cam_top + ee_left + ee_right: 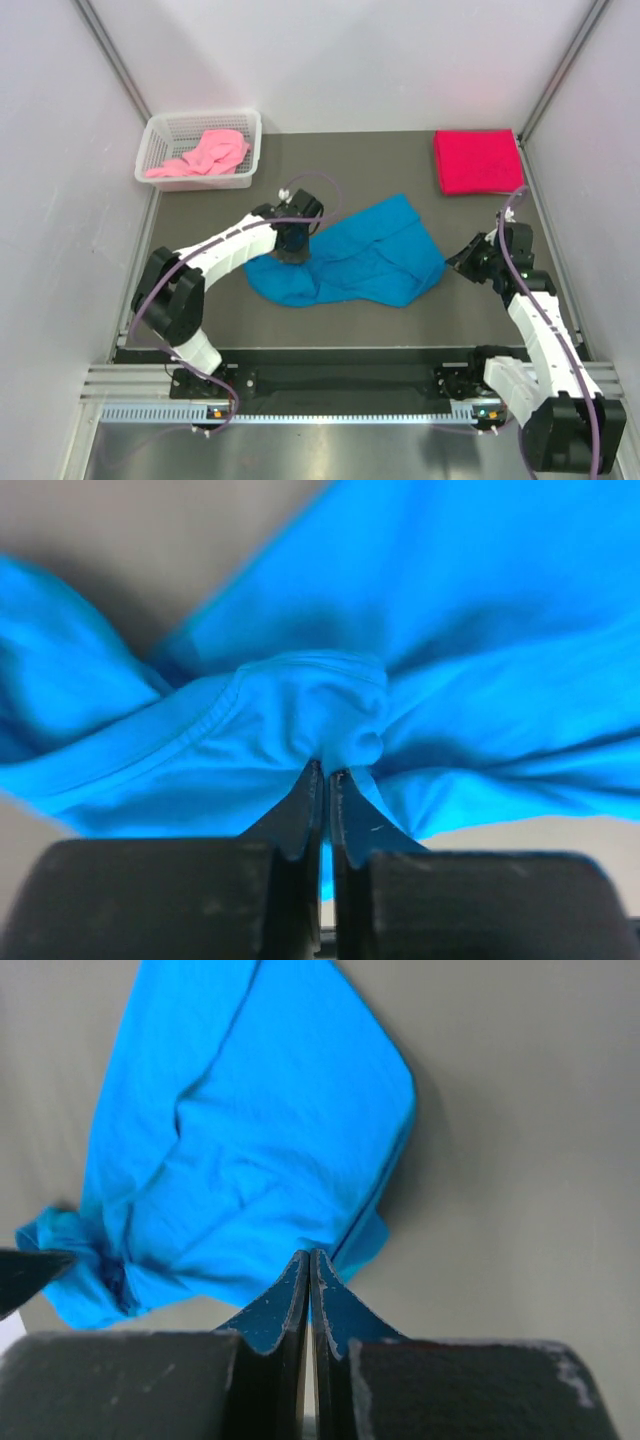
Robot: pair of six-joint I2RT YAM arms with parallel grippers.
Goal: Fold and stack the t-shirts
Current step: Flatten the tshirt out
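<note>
Basket (160, 140) far left on table (340, 165), bunched t-shirt (212, 153) inside. Folded t-shirt (477, 161) far right corner, well apart from basket. Spread t-shirt (365, 260) mid-table, nearer than both, between them left-to-right.

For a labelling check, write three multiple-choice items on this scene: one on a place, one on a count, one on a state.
1. Where is the light pink cloth t-shirt? A) in the white plastic mesh basket B) spread flat in the middle C) folded at the far right
2. How many t-shirts are in view? A) two B) three C) four
3. How does the left gripper stand at the crumpled bright blue cloth t-shirt? A) wide open above it B) shut on a fold of it C) shut, clear of it
Answers: 1 A, it lies heaped inside the basket's walls. 2 B, pink, blue and a folded crimson red cloth t-shirt. 3 B, blue cloth is bunched at the closed fingertips.
</note>
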